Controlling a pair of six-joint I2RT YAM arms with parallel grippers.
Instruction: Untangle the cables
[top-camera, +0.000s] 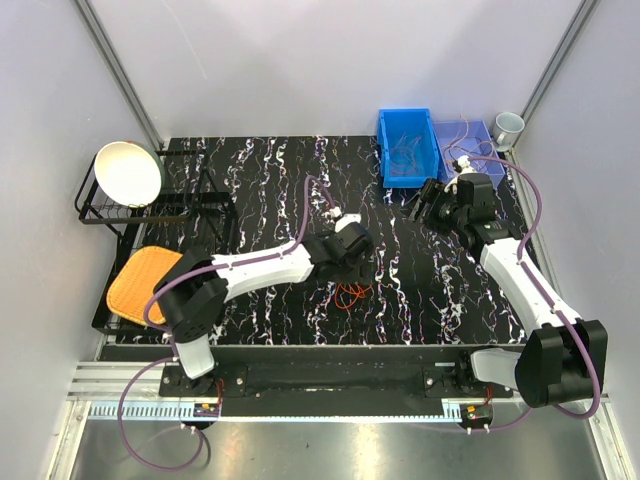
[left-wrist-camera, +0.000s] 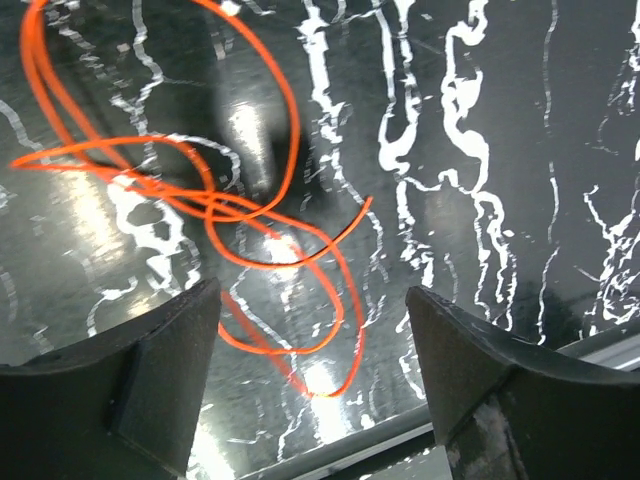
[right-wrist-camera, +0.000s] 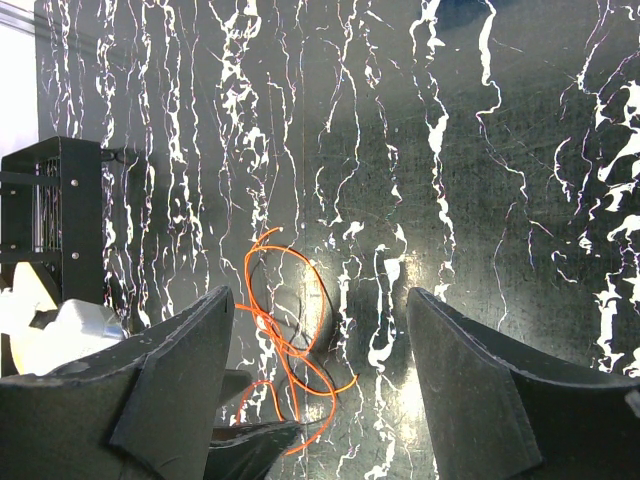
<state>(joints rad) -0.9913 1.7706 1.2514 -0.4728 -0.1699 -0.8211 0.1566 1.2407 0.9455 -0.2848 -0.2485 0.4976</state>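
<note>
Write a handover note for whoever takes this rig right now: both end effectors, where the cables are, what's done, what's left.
Left end effector: open, empty, facing the cables at close range.
Right end effector: open, empty, up by the blue bin, well apart from the cables.
Cables: one bundle of crossing orange loops, with a darker strand among them, lying on the table in front of the left arm.
Done: nothing separated yet.
Left: grasp a strand, pull the loops apart, lay each out singly.

Left end effector (top-camera: 350, 275) and right end effector (top-camera: 424, 206) — both spread wide, empty.
</note>
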